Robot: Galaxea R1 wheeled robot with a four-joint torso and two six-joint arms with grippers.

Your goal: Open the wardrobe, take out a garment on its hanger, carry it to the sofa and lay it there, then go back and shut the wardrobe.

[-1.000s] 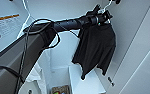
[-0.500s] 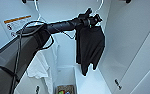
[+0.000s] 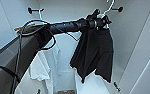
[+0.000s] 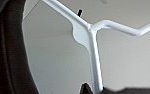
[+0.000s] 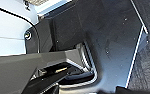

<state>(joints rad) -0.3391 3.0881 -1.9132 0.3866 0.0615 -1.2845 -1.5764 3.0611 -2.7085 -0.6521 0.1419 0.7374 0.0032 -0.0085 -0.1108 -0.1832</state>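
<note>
**Black T-shirt on its hanger, held up at the open wardrobe**

No brand, label or writing can be read on anything here.

In the head view the left arm reaches in from the left and up to the right, ending at the left gripper (image 3: pixel 101 22), which is clenched on the hanger (image 3: pixel 108 10) just below its curved hook. The hook points up and stands close to a black wall hook (image 3: pixel 118 9); whether the two touch cannot be told. The garment (image 3: pixel 96 56) hangs from the hanger with its long axis vertical, hem down, inside the open wardrobe (image 3: pixel 66 12). A second black hook (image 3: pixel 31 10) sits on the left side wall. Lower left, behind the arm, a white T-shirt (image 3: pixel 39 68) hangs down.

The left wrist view gives what the head view does not: the hanger's white neck and shoulder bars (image 4: pixel 94 50) seen close, the neck running straight toward the camera's gripper end, against the pale wardrobe wall.

The right wrist view shows dark flooring (image 5: pixel 111 37) and parts of the robot's own body; the right claw is open
</note>
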